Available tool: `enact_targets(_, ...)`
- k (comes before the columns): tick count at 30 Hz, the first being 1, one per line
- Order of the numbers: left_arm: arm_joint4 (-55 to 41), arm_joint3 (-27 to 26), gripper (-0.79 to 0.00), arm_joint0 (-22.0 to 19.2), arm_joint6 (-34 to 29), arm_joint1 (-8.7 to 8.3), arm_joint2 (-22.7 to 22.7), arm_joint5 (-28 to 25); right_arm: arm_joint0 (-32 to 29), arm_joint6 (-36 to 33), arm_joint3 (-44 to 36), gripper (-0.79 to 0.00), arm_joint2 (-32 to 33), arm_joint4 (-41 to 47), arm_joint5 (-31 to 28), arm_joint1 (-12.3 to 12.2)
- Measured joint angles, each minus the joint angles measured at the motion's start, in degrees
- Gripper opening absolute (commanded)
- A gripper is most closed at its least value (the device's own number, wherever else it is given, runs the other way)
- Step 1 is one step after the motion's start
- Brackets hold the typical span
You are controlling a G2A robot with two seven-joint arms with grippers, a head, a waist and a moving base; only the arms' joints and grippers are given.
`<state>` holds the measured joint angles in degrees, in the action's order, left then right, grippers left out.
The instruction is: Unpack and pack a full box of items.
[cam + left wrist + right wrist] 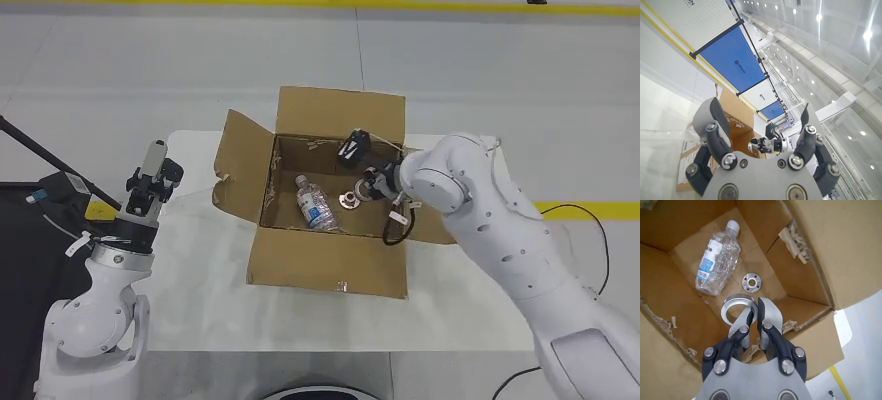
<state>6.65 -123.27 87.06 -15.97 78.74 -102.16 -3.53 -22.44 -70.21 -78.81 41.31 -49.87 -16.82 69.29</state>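
Box (330, 265) update: we can't tell if we're in the unpacking or the packing half. It sits open on the table (200, 300), flaps out, and the things we can see are all inside it.

The right gripper (755, 308) is down in the box with its fingers pinched across the wall of a metal ring (738, 298), one finger inside the hole and one outside. We can't quite tell whether the ring is clear of the cardboard floor or just resting on it; the angle isn't great for that.

Also on the box floor are a clear plastic bottle (717, 258), lying on its side, and a small drilled metal disc (744, 283) close to the ring, between it and the bottle.

The left gripper (760, 104) is off by the table's left edge, well away from the box, with its fingers spread wide and nothing between them.

Next move, as we see it, is to open the right gripper and leave the ring in the box. The pinch on that thin, slick wall looks narrow, so the ring could twist or slip if the motion is jerky.

As for writing, the bottle has a white and blue label (709, 262) with print, and the box's outer side carries a white shipping sticker (690, 147). We're not reading either out.
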Motion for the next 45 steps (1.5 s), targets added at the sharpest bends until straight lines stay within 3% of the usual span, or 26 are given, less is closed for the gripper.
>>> enact_targets(5,0.0,0.0,0.0,0.0,0.0,0.0,0.0,0.0,0.5,0.7,3.6,-0.785,-3.3,-2.2,3.2,1.5)
enact_targets(21,0.7,0.5,0.0,0.6,4.9,-0.1,-0.8,1.3,2.4,3.9,15.9,-0.785,-10.7,-3.5,2.2,6.6)
enact_targets(23,0.7,0.7,0.0,0.6,5.3,-0.13,-0.8,1.7,2.7,4.1,16.9,-0.708,-11.2,-3.5,1.9,7.1)
enact_targets(25,0.7,0.8,0.0,0.6,5.4,-0.14,-0.8,1.8,2.9,4.2,18.1,-0.554,-11.6,-3.5,1.4,7.7)
enact_targets(26,0.7,0.8,0.0,0.6,5.4,-0.14,-0.8,1.8,3.0,4.1,18.5,-0.52,-11.7,-3.5,1.2,7.9)
enact_targets(34,0.4,1.2,0.0,0.7,5.5,-0.15,-0.8,2.2,3.7,4.1,21.4,-0.44,-11.9,-3.6,0.0,9.1)
enact_targets(40,3.0,4.0,0.0,-0.2,3.7,-0.55,-1.0,6.9,3.9,4.0,20.6,-0.394,-10.2,-4.0,-0.4,8.9)
enact_targets(43,4.1,5.2,0.0,-0.3,1.3,-0.82,-0.6,7.1,3.5,4.1,18.3,0.0,-8.0,-3.8,-0.5,8.1)
enact_targets(45,4.9,5.8,0.0,-0.4,-0.5,-1.01,-0.1,6.6,2.9,3.8,15.8,0.0,-5.7,-3.3,-1.0,7.2)
